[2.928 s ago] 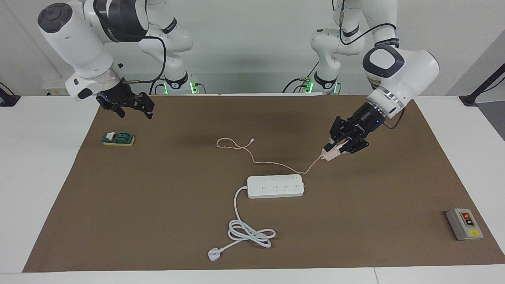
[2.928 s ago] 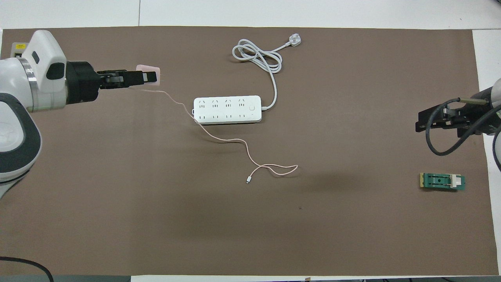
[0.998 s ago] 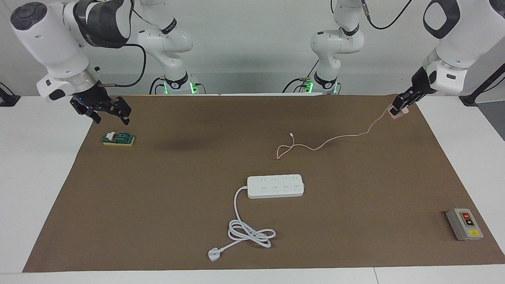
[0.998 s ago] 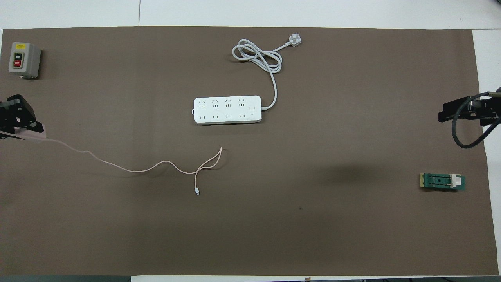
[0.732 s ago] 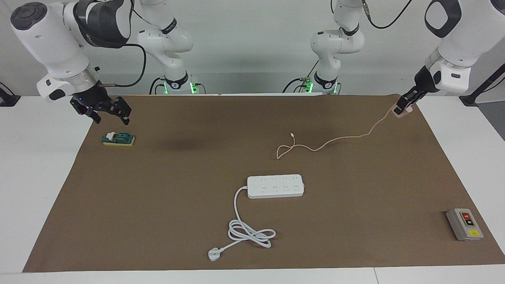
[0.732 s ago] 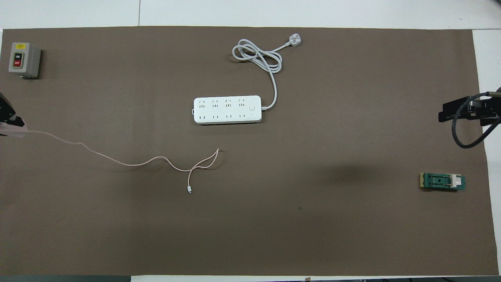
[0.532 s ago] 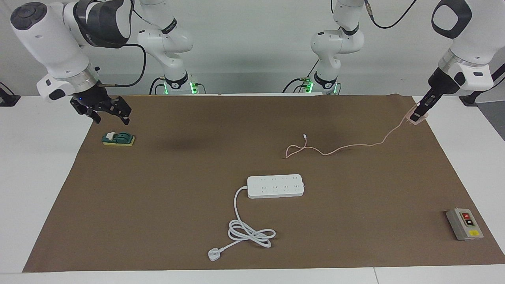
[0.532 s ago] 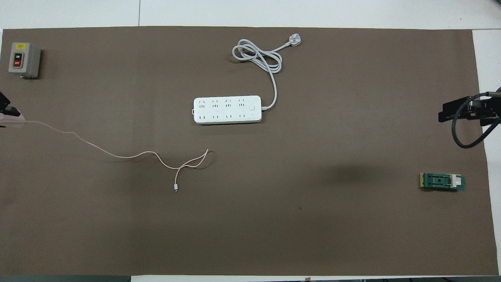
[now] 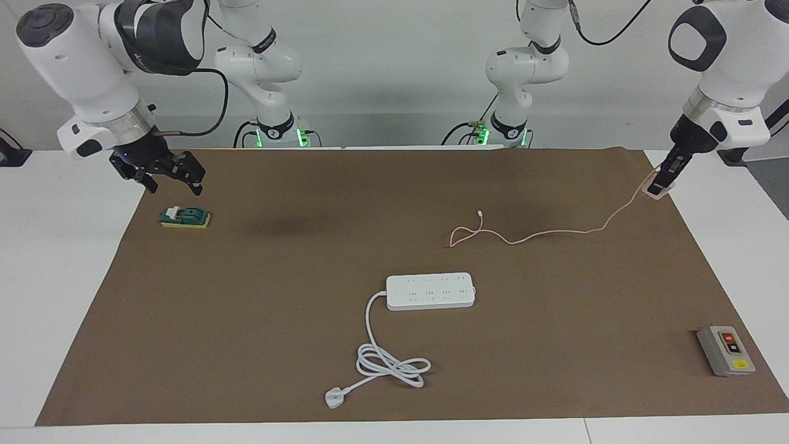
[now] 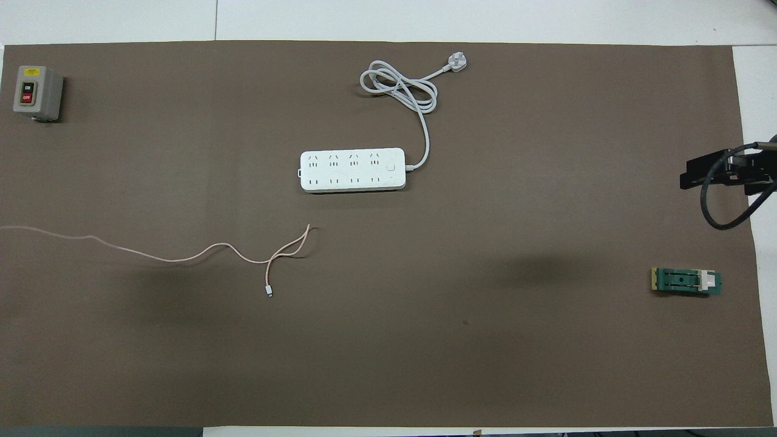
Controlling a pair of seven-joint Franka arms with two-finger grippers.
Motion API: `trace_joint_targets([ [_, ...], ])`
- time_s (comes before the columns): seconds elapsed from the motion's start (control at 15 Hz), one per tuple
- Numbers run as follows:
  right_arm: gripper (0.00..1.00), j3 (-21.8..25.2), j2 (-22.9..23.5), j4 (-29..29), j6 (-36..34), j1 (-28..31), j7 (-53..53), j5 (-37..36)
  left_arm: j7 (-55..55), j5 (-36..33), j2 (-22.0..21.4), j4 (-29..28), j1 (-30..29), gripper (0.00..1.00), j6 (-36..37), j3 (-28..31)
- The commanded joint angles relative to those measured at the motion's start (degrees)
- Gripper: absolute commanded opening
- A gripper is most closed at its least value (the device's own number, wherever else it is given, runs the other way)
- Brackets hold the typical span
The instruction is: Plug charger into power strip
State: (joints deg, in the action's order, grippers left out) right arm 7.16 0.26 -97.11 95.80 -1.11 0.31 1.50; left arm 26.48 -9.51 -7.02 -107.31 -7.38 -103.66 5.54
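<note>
A: How far along was it?

B: Not far. The left claw [image 9: 657, 184] was clamped on the charger [image 9: 653, 189], up in the air over the brown mat's edge at the left arm's end of the tabletop [image 9: 61, 259]. Its pink cable [image 9: 542, 232] trailed down onto the mat. The power strip [image 9: 431, 291] lay mid-mat, well apart, every socket empty. Carrying it over, lining up the prongs and pushing in were all left.

A: And the right claw [image 9: 163, 173]?

B: Waiting with its fingers spread, empty, above the green block [image 9: 185, 217].

A: Did the views differ?

B: Yes. Only the facing view showed the grip and the charger; overhead, just the cable ran off the frame edge, but the strip's sockets [image 10: 352, 169] read clearly.
</note>
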Motion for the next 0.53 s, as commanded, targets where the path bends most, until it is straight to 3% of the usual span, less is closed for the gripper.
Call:
trace_joint_targets([
  [0.0, 1.00, 0.1, -0.8, -0.5, -0.1, 0.1, -0.7, -0.6, 6.9, -1.7, -2.7, -4.9, -2.4, 0.00, -8.8, -0.9],
  [0.2, 1.00, 0.1, -0.8, -0.5, -0.1, 0.1, -0.7, -0.6, 24.8, -1.2, -1.7, -6.2, -2.0, 0.00, -20.7, -0.9],
  [0.47, 1.00, 0.1, -0.8, -0.5, -0.1, 0.1, -0.7, -0.6, 41.2, -0.3, 0.0, -6.0, -1.0, 0.00, -27.7, -1.1],
])
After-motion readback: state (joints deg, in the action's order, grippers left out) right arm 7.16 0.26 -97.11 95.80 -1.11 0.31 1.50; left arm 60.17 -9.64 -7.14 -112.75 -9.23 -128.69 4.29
